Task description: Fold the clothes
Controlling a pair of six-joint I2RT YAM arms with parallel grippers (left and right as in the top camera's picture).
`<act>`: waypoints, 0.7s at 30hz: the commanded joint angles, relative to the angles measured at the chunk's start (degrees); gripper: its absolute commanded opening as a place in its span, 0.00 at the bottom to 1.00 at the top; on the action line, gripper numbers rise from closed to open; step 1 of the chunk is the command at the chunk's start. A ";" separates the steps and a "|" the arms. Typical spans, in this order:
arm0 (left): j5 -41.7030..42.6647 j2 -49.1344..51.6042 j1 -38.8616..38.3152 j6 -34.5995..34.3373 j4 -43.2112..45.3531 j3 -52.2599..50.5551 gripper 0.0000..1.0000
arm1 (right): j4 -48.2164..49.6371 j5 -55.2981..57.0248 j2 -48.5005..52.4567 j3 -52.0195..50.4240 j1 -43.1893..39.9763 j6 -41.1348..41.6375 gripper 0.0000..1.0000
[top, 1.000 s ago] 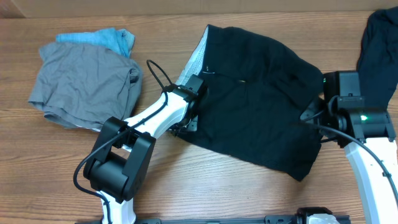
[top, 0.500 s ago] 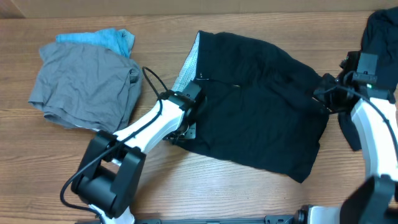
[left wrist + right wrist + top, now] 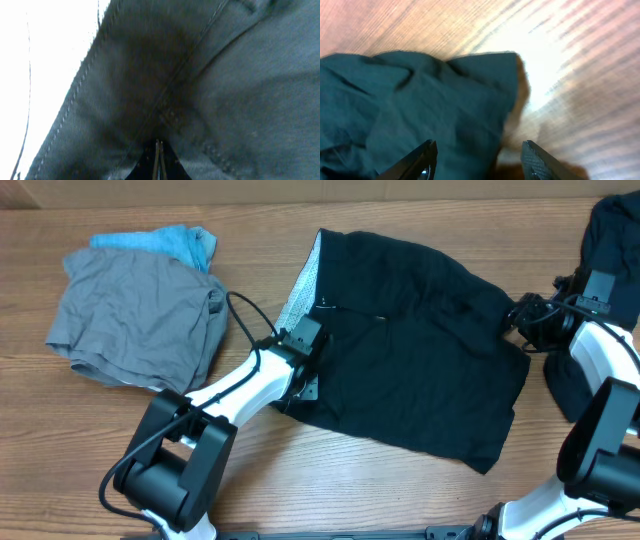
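Observation:
The clothes lie on the wooden table. A pair of black shorts [image 3: 410, 370] is spread in the middle, with pale lining [image 3: 300, 285] showing along its left edge. My left gripper [image 3: 303, 380] is shut on that left edge; in the left wrist view its fingertips [image 3: 159, 159] are pinched together under dark seamed cloth [image 3: 190, 75]. My right gripper [image 3: 514, 318] hangs open over the shorts' right corner. In the right wrist view the fingers [image 3: 427, 157] stand wide apart above the black corner [image 3: 420, 100], gripping nothing.
A grey garment [image 3: 135, 315] lies at the left with a light-blue one [image 3: 165, 242] behind it. Another black garment [image 3: 610, 240] lies at the far right edge, partly under the right arm. Bare wood [image 3: 350, 480] shows in front of the shorts.
The right gripper opened, let go of the shorts' right corner and swung down toward the far right. The shorts lie in about the same place. The left gripper stayed shut on the edge.

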 commanded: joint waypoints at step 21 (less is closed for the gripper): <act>3.15 -0.72 -0.42 -2.60 3.58 -10.08 0.04 | 25.55 -6.84 6.19 14.38 -0.13 0.44 0.04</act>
